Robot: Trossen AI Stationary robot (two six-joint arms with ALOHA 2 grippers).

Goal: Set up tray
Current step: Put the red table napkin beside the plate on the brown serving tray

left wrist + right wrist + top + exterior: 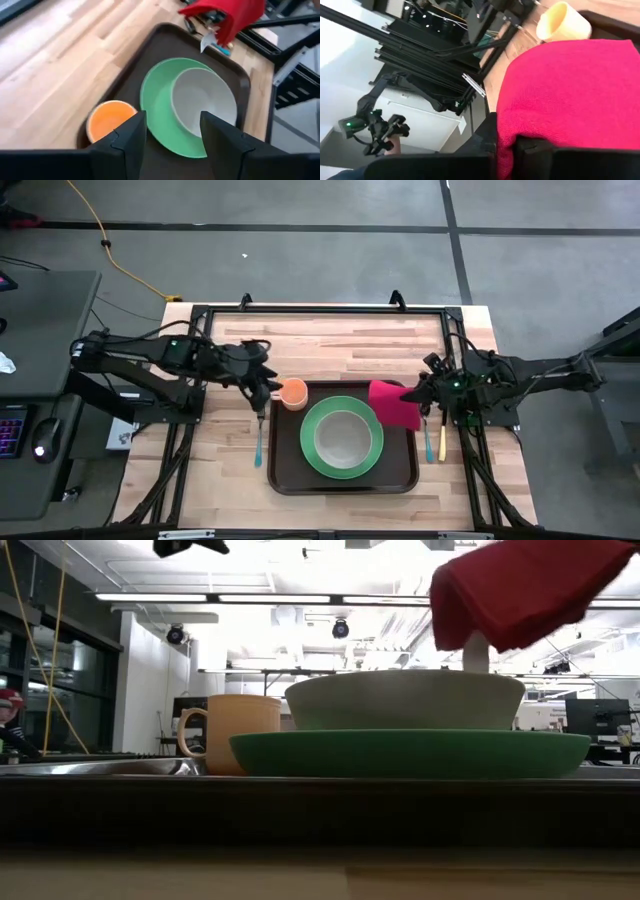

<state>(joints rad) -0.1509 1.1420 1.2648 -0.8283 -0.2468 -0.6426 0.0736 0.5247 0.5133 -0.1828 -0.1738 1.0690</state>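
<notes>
Three items already sit on the tray (290, 472), which lies on the wooden worktop (340, 345) between the two arms, toward its near edge: a green plate (342, 438) at the tray's centre, a pale bowl (342, 436) resting on that plate, and an orange cup (293, 393) at the tray's far left corner, beside the plate. Still in the air is a red napkin (394, 403), pinched in the pressed-together jaws of the right gripper (414, 395) and hanging above the tray's far right corner; in the low view it hangs clear above the bowl. Judged from this, placing the napkin is the step in hand. Outside the tray, two pieces of cutlery lie on the worktop: a blue-handled utensil (258, 446) just left of the tray and a yellow-handled utensil (442, 442) just right of it, with a further blue-handled one beside the latter. These appear not yet placed, so the setting is judged roughly half complete. The left gripper (172, 131) hovers over the cup's side of the tray with jaws spread and nothing between them.
</notes>
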